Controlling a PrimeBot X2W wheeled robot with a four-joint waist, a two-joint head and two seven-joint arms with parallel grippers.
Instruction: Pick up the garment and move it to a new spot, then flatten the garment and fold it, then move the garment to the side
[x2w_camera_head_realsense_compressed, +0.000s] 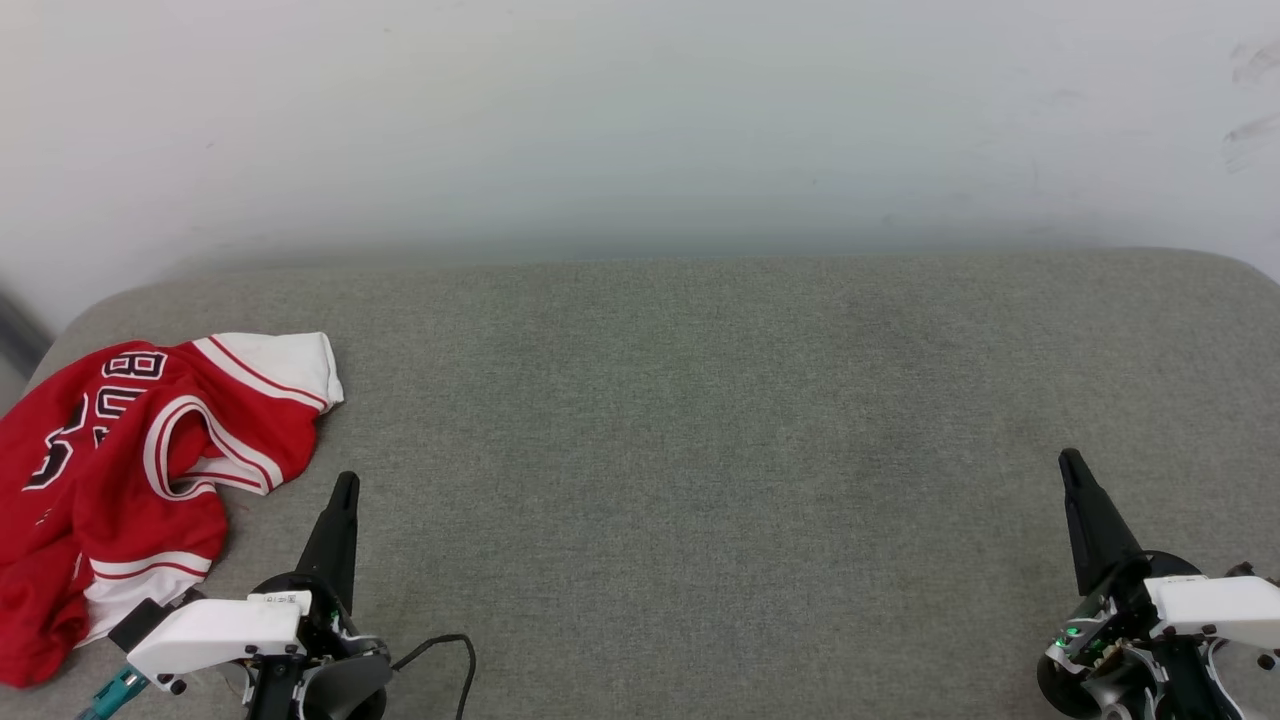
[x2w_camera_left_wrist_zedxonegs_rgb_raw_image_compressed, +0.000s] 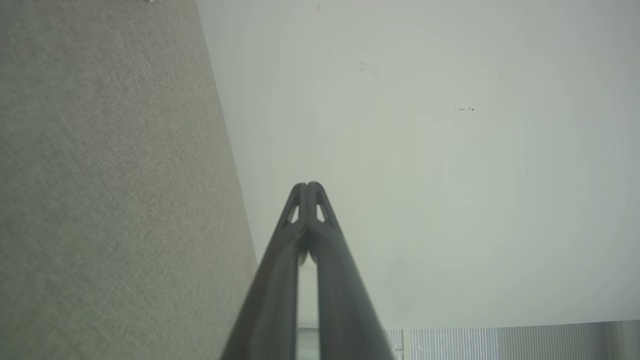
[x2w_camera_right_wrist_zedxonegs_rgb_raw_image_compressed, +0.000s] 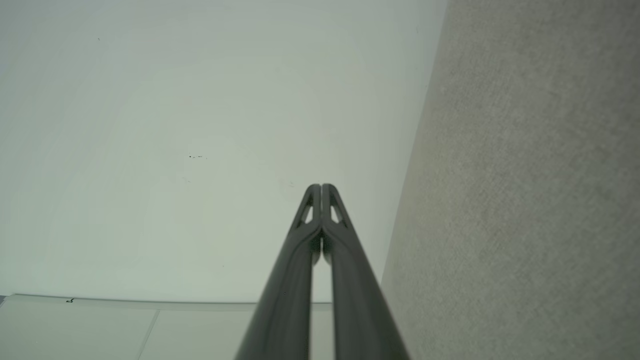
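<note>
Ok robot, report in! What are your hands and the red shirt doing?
Left gripper shut. Right gripper shut. Garment crumpled, untouched, at grey cushion's left end. Path to it open.

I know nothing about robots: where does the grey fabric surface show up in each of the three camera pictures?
Head view: the grey fabric surface spans the lower half, with the garment lying at its left end.
Left wrist view: the grey fabric surface runs down the left side.
Right wrist view: the grey fabric surface runs down the right side.
Shared landmark: the white wall, which borders the surface in all three.
</note>
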